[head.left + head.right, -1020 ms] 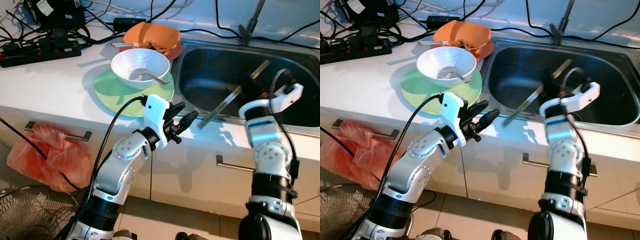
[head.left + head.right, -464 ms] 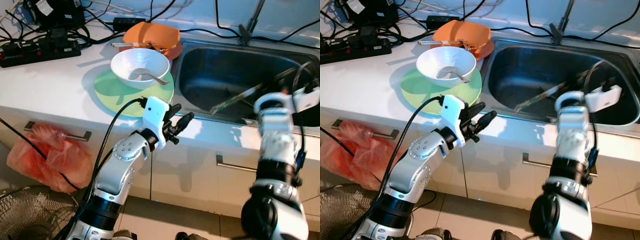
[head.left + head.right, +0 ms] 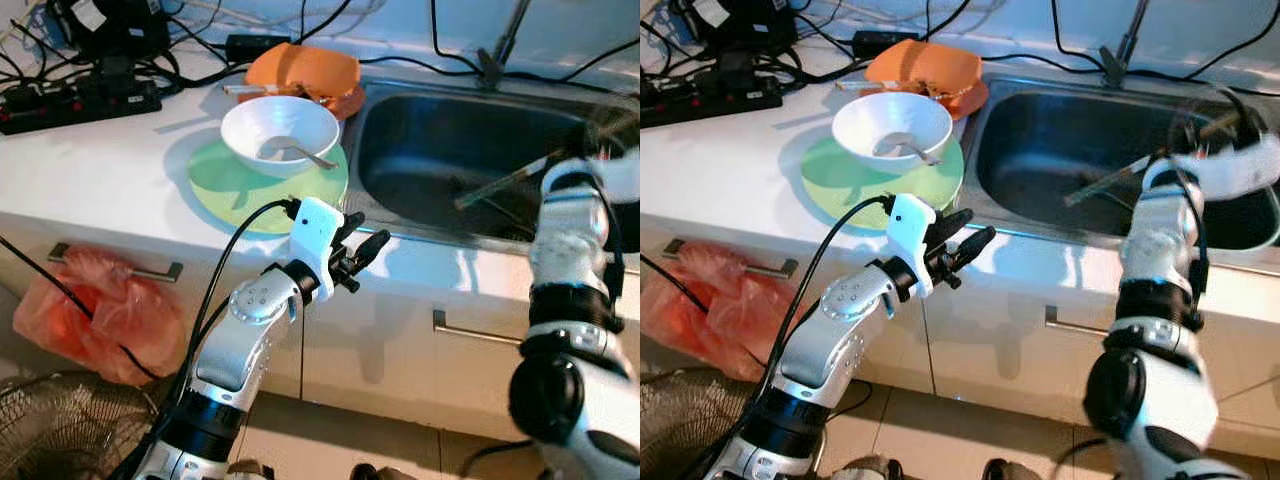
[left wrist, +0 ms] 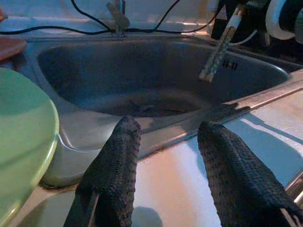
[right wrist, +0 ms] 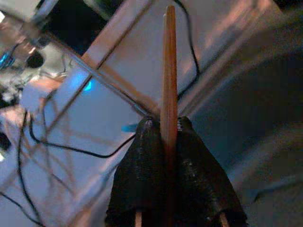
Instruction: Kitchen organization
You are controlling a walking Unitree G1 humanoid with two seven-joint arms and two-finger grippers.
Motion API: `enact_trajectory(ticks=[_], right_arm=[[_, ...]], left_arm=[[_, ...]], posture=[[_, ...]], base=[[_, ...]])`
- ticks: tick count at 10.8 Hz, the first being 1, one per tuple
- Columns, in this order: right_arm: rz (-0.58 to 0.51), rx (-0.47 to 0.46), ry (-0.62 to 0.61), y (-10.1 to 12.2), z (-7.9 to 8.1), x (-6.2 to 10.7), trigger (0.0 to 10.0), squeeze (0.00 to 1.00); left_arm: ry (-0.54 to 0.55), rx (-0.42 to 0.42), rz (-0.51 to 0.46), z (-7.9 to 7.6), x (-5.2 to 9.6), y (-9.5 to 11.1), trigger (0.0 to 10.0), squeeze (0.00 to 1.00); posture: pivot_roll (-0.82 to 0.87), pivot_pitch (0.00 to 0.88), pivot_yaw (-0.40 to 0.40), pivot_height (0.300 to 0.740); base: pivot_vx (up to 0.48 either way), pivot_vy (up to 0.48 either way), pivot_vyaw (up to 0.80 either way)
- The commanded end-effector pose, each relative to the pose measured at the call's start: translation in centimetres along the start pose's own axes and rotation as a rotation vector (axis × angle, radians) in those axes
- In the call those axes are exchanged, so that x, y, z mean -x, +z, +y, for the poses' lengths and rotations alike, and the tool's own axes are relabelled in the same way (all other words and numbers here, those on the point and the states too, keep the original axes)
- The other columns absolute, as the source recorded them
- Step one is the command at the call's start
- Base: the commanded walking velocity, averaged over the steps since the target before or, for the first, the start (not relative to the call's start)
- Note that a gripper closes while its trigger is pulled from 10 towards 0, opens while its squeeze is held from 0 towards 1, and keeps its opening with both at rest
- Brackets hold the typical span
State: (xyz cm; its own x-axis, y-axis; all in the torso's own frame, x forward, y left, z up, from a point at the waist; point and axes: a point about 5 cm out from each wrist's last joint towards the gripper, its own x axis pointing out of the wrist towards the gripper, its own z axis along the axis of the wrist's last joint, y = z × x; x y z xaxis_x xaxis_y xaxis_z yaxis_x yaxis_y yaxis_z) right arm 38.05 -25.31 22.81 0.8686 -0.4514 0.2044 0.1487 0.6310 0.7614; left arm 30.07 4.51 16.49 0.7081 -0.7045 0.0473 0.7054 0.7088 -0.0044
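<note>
1. The right gripper (image 5: 165,142) is clenched on a chopstick (image 5: 168,71); the stick slants over the sink (image 3: 420,160).
2. The left gripper (image 4: 165,142) hangs with fingers apart over the counter's front edge (image 3: 420,275), beside the sink's near rim.
3. A white bowl (image 3: 280,130) with a spoon (image 3: 300,152) sits on a green plate (image 3: 225,185), left of the sink.

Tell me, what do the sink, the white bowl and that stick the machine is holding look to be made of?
Sink: brushed stainless steel, grey with soft reflections. White bowl: probably glazed ceramic, though glossy melamine could look alike. The stick, a chopstick clamped by the right gripper, looks like wood or bamboo: matte, warm brown.
</note>
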Motion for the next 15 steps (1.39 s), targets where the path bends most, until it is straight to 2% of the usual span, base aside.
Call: enact_trajectory(ticks=[1,2,4,5,6,8,10,13,15], right_arm=[[-0.017,0.063,0.049,0.2,1.2,-0.4,10.0,0.0],[-0.004,0.199,0.132,-0.6,2.5,-0.6,10.0,0.0],[0.015,0.308,0.205,-1.5,3.4,-0.6,10.0,0.0],[0.052,0.396,0.262,-2.8,3.9,-0.4,10.0,0.0],[0.069,0.445,0.31,-3.5,4.3,-0.2,10.0,0.0],[0.095,0.486,0.378,-4.4,4.9,0.2,10.0,0.0],[0.146,0.522,0.426,-5.9,4.8,0.9,10.0,0.0],[0.178,0.533,0.437,-6.9,4.6,1.5,10.0,0.0],[0.24,0.552,0.44,-8.2,3.9,2.2,10.0,0.0]], left_arm=[[-0.013,-0.011,0.011,-0.2,-0.1,-0.2,10.0,0.0],[-0.023,-0.013,0.017,-0.4,-0.2,-0.2,10.0,0.0],[-0.027,-0.014,0.021,-0.4,-0.2,-0.2,10.0,0.0],[-0.037,-0.017,0.023,-0.5,-0.1,-0.2,10.0,0.0],[-0.042,-0.02,0.019,-0.6,-0.1,-0.1,10.0,0.0],[-0.047,-0.024,0.019,-0.7,-0.1,-0.1,10.0,0.0],[-0.054,-0.034,0.02,-0.9,0.0,-0.1,10.0,0.0],[-0.058,-0.039,0.019,-1.0,0.1,-0.1,10.0,0.0],[-0.062,-0.042,0.022,-1.2,0.2,-0.2,10.0,0.0]], posture=[[0.18,0.087,-0.027,0.74],[0.19,0.085,-0.03,0.74],[0.19,0.084,-0.033,0.74],[0.2,0.084,-0.037,0.74],[0.2,0.084,-0.037,0.74],[0.21,0.081,-0.04,0.74],[0.22,0.077,-0.043,0.74],[0.23,0.075,-0.042,0.74],[0.23,0.076,-0.043,0.74]], base=[[0.0,0.0,0.0],[0.0,0.0,0.0],[0.0,0.0,0.0],[0.0,0.0,0.0],[0.0,0.0,0.0],[0.0,0.0,0.0],[0.0,0.0,0.0],[0.0,0.0,0.0],[0.0,0.0,0.0]])
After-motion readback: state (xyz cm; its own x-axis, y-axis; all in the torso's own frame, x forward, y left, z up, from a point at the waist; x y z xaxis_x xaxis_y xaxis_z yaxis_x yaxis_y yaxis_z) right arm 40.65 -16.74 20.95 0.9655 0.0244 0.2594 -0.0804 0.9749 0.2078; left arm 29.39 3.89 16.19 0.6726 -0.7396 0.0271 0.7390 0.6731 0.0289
